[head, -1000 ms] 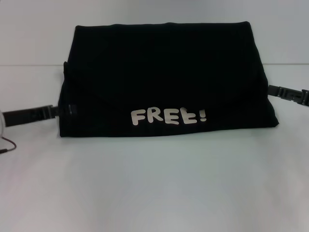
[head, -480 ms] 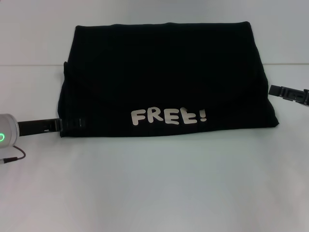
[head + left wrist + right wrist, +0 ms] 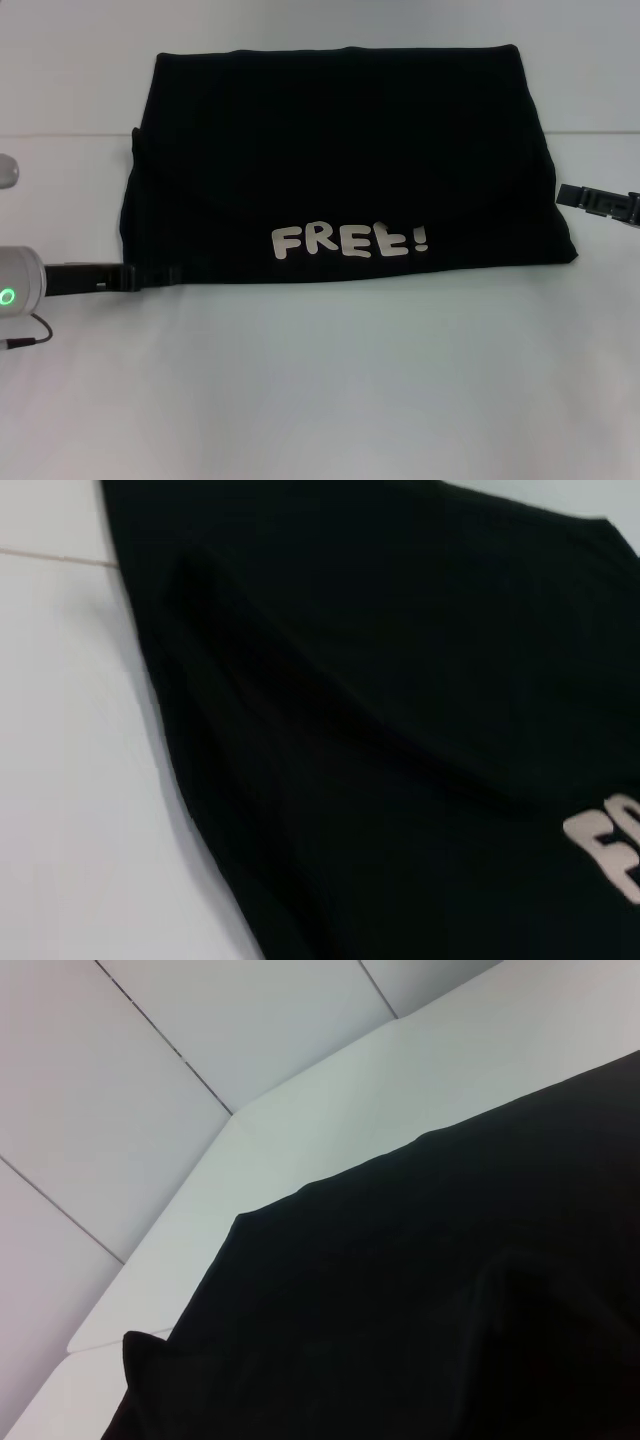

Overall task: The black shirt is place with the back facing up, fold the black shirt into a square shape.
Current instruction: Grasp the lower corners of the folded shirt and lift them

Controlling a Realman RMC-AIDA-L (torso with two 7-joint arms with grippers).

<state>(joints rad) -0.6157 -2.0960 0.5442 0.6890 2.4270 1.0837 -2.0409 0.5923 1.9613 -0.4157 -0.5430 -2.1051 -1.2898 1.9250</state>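
Here I see the black shirt (image 3: 340,170) folded into a wide block mid-table (image 3: 320,400), "FREE!" lettering (image 3: 350,241) showing; left gripper (image 3: 150,276) at its near-left corner, right gripper (image 3: 580,196) just beside its right edge, finger states unclear.

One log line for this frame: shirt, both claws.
shirt: folded, FREE! up | left claw: at near-left corner | right claw: beside right edge, apart

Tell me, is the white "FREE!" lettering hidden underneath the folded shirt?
No, the white "FREE!" lettering faces up in plain sight near the front edge of the black shirt.
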